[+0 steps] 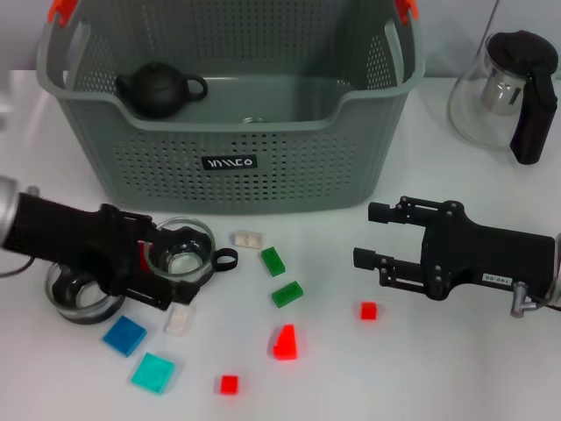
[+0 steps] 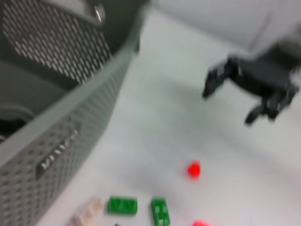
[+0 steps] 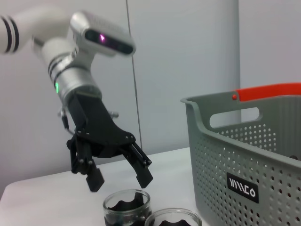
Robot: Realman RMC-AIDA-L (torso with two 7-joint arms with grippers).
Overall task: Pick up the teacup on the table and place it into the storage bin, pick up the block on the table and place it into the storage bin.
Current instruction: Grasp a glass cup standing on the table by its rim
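Two glass teacups stand at the front left: one [image 1: 181,249] [image 3: 171,219] nearer the storage bin [image 1: 237,167] [image 3: 244,155], the other [image 1: 79,296] [image 3: 127,205] further left. My left gripper [image 1: 162,263] [image 3: 119,179] is open and, in the right wrist view, hangs just above the cups without touching them. Blocks lie scattered in front of the bin: beige [image 1: 248,239], two green [image 1: 273,261] [image 1: 287,294], two small red [image 1: 368,310] [image 1: 229,383], a red wedge [image 1: 285,342], white [image 1: 179,320], blue [image 1: 124,335] and cyan [image 1: 153,372]. My right gripper [image 1: 368,235] [image 2: 230,89] is open over the table at the right, holding nothing.
A black teapot [image 1: 158,89] sits inside the bin at its back left. A glass pitcher with a black handle [image 1: 513,92] stands at the back right. The bin's front wall rises directly behind the blocks.
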